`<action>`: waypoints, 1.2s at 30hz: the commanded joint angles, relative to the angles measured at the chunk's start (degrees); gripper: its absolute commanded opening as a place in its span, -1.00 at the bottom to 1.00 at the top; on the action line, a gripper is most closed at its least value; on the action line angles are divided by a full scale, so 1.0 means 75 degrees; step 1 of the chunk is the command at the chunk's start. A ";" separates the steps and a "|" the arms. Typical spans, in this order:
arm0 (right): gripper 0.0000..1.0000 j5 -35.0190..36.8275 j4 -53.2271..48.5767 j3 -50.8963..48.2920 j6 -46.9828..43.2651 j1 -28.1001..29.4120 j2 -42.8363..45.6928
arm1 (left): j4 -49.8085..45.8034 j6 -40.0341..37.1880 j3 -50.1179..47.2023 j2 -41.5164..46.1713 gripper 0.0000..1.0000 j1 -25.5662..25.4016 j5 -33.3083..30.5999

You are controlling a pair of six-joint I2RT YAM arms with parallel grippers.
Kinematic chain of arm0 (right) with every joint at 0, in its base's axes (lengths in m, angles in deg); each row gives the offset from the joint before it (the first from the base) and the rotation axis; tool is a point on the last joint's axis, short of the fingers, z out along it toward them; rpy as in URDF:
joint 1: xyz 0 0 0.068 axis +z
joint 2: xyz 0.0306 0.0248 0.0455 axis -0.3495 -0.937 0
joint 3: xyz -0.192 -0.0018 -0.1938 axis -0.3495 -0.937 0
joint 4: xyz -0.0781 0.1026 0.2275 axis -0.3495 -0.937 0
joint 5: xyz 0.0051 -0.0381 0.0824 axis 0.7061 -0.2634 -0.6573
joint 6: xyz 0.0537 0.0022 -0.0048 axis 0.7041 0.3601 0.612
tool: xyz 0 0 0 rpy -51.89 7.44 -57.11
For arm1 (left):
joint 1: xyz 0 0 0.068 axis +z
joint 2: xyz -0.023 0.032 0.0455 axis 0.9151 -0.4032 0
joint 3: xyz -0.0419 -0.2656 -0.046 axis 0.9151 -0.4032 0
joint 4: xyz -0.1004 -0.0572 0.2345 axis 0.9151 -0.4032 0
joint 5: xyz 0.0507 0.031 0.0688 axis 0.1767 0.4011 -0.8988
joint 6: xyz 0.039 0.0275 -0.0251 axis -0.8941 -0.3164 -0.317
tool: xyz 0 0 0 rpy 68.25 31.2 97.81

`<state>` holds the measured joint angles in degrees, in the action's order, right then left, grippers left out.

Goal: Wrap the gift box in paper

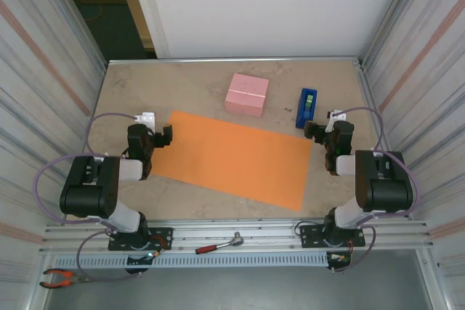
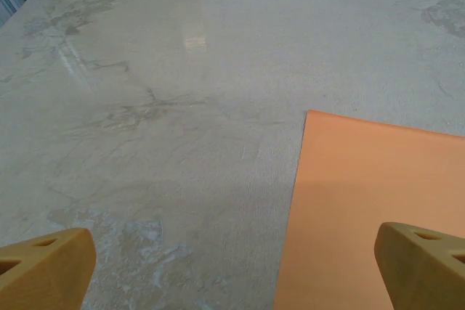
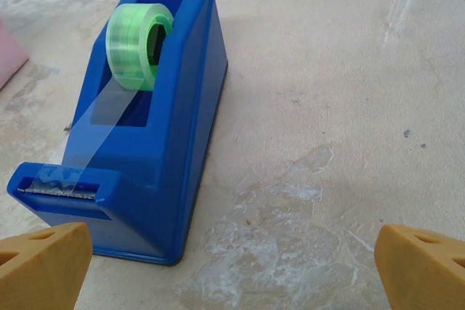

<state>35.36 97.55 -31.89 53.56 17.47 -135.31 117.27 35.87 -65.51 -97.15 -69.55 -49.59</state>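
Left gripper [image 1: 166,136] and right gripper [image 1: 314,130] gape empty at either end of the paper [image 1: 236,157], long axis arm to arm; box [image 1: 247,94] sits just past its far edge, slightly nearer right.

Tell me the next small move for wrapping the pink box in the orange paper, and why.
Probably reach the open left gripper toward the pale pink flat rectangular gift box to set it on the bright orange paper sheet: the box lies beyond the sheet, off it, and the blue tape dispenser stands before the open right gripper.
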 commanded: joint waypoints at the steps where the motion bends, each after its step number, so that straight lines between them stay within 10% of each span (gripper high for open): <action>1: 0.96 -0.0122 0.0098 0.0126 -0.0242 0.0022 -0.0023 | 0.0142 -0.0158 0.0111 0.0031 0.97 0.0051 0.0073; 36: 0.96 -0.0254 0.0065 0.0143 -0.0191 -0.0056 -0.0040 | 0.0105 -0.0152 0.0152 0.0019 0.97 0.0069 0.0106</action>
<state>34.26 97.55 -31.89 53.56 17.43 -135.31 117.25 35.87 -65.51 -97.15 -69.55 -49.24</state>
